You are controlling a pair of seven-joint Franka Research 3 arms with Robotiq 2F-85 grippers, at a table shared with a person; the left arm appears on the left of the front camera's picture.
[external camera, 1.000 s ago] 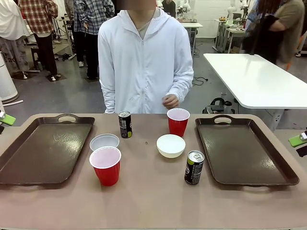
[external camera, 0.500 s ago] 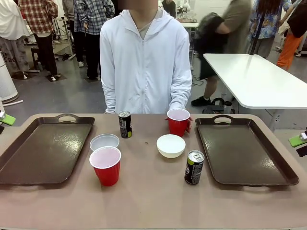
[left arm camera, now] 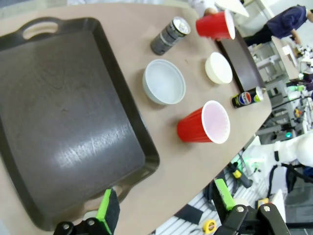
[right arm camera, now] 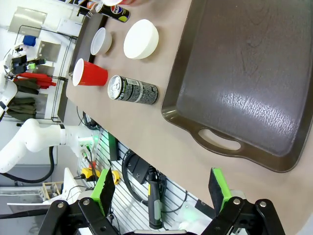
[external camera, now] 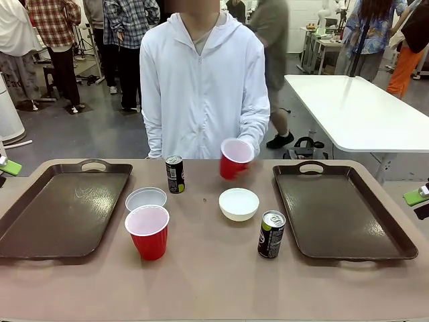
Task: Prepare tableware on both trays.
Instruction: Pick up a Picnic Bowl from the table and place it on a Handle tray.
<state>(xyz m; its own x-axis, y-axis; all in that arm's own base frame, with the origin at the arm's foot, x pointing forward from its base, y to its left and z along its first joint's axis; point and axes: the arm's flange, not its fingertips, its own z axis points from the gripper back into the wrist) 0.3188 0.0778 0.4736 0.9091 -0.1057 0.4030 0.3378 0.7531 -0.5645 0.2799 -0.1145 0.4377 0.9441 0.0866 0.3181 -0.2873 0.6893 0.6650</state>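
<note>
Your left gripper (left arm camera: 165,203) and right gripper (right arm camera: 160,188) hang with jaws apart, empty. The person (external camera: 201,87) holds a red cup (external camera: 234,159) tilted just behind the white bowl (external camera: 238,203). Loading looks unstarted, so wait for it to clear.

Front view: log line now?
left gripper: jaws open | right gripper: jaws open | person's hand: holds far red cup tilted above table | bowls, cans, near red cup: on table between trays
</note>
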